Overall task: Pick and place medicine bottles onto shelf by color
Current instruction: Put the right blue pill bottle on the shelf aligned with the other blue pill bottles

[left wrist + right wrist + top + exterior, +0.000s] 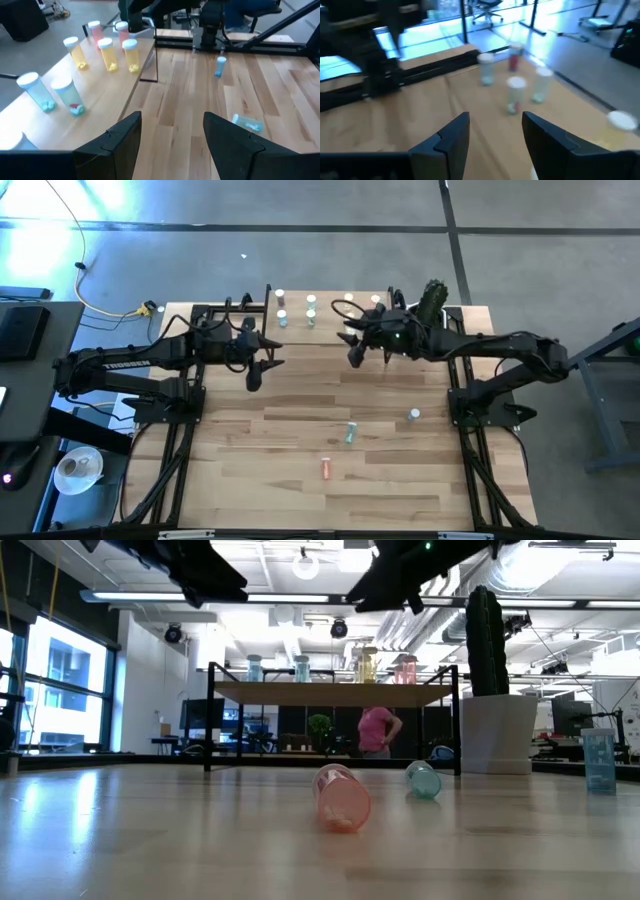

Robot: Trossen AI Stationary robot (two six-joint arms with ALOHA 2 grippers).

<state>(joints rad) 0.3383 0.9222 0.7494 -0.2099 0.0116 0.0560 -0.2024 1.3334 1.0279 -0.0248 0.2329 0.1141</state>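
- The low light-wood shelf on thin black legs [330, 310] stands at the far edge of the wooden table [300, 500]. It already carries upright small plastic medicine bottles: two pale green-blue ones [50, 95], a blue one, a dark red one, three yellow ones with white caps [107, 54], and pink ones [109, 32] to the right of them. They stand close together, so a gripper that comes in to set down one more bottle can knock over a neighbour, and a fallen bottle can roll off the board.
- The left gripper [255, 375] hangs above the table just in front of the shelf, with its jaws spread and nothing between them. The right gripper [355, 352] hangs in front of the other half of the shelf, also spread and empty. Both arms are near the middle, so if they reach for the same bottle they can strike each other.
- Three bottles are not yet sorted. The pink bottle lying on its side [326, 468] is nearest to the front edge. A round bottle on its side can roll away when only one finger touches it first.
- The pale green-blue bottle lying on its side [350, 432] has the same risk. Its colour is also close to that of the blue ones, so I judge that it may go to the wrong group.
- The small blue bottle standing upright [414, 415] is well apart from the others, close to the base of the right arm. It can tip over if the jaws close off-centre.
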